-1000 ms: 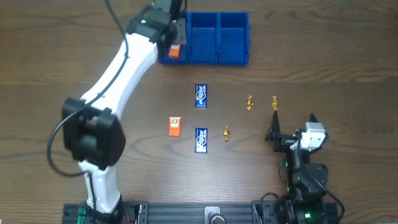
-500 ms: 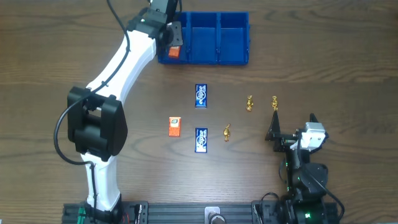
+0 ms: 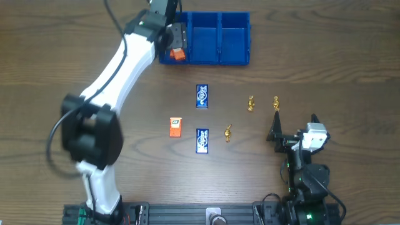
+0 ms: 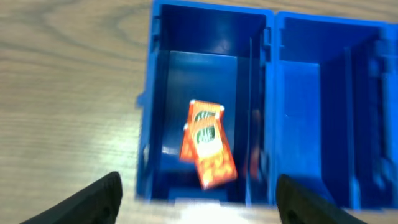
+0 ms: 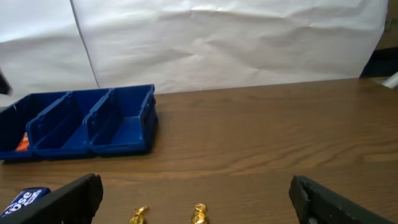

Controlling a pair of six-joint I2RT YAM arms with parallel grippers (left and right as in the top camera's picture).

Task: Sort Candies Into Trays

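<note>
The blue three-compartment tray (image 3: 232, 39) stands at the back of the table. My left gripper (image 3: 177, 35) hovers open over its left compartment, where two orange packets (image 4: 205, 144) lie overlapping; one orange packet (image 3: 179, 55) shows from above. The left gripper (image 4: 205, 208) holds nothing between its fingers (image 4: 93, 196). On the table lie an orange packet (image 3: 175, 127), two blue packets (image 3: 202, 95) (image 3: 202, 140) and three gold candies (image 3: 250, 103) (image 3: 275, 102) (image 3: 228, 132). My right gripper (image 3: 294, 125) stands open near the front right, empty.
In the right wrist view the tray (image 5: 118, 124) lies far off, its middle and right compartments bare, with two gold candies (image 5: 138, 216) (image 5: 199, 214) and a blue packet (image 5: 22, 200) close by. Bare wood surrounds the candies.
The left arm's elbow swung left and toward the front while its gripper stayed over the tray's left compartment. The orange packet below it shifted slightly right. The right arm kept still.
</note>
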